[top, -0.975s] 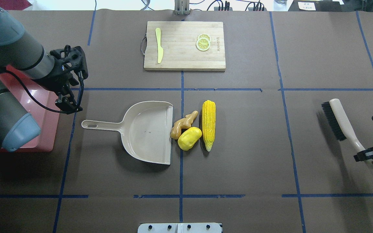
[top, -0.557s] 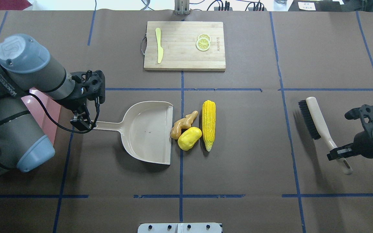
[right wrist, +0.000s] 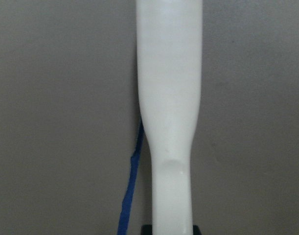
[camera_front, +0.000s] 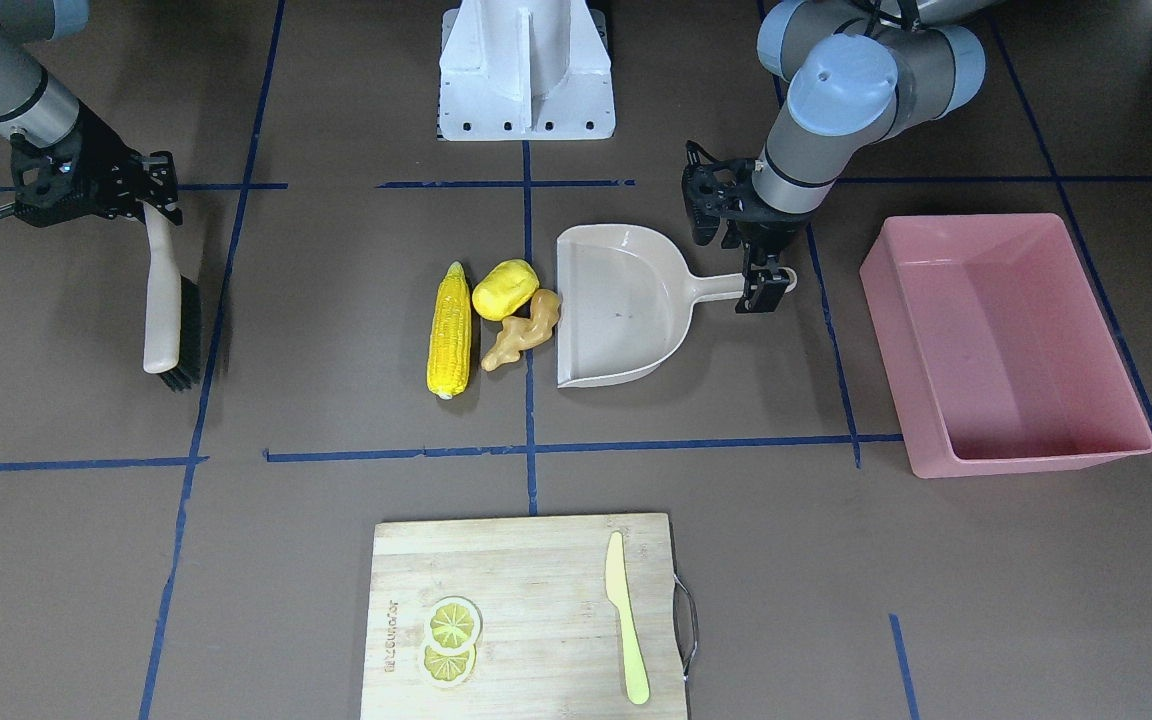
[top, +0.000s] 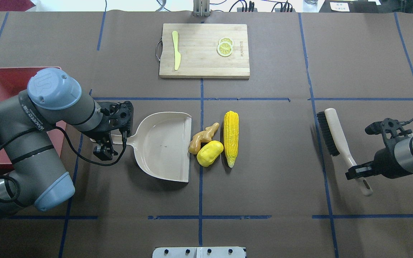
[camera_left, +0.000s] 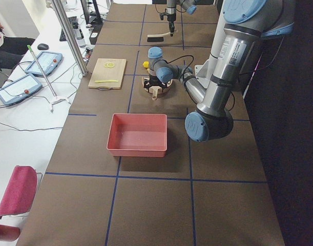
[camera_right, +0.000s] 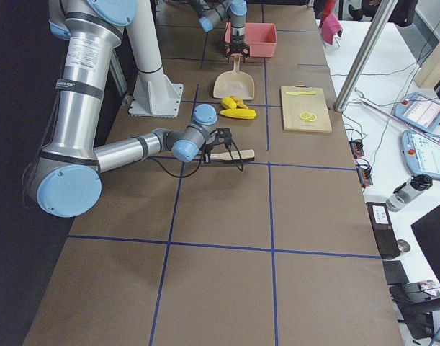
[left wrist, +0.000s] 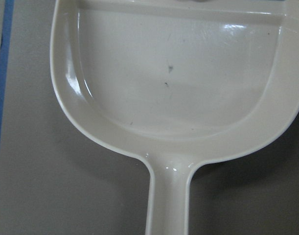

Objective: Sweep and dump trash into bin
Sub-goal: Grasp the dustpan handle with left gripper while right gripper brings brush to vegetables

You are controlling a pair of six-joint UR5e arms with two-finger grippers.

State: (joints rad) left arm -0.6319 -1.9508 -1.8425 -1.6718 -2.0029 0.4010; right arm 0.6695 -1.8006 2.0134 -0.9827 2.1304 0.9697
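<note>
Three pieces of trash lay bunched on the brown table: the ginger root [top: 202, 138] against the open lip of the dustpan [top: 163, 143], the potato lump [top: 209, 153] touching the ginger root, and the corn cob [top: 231, 138] just beside both on the far side. The left gripper [camera_front: 762, 283] sat at the dustpan's handle; its jaws were still wide open. The right gripper [top: 357, 172] was clenched on the handle of the brush [top: 335, 130], well apart from the trash. The pink bin [camera_front: 996, 330] stood beyond the dustpan's handle, on the robot's left.
</note>
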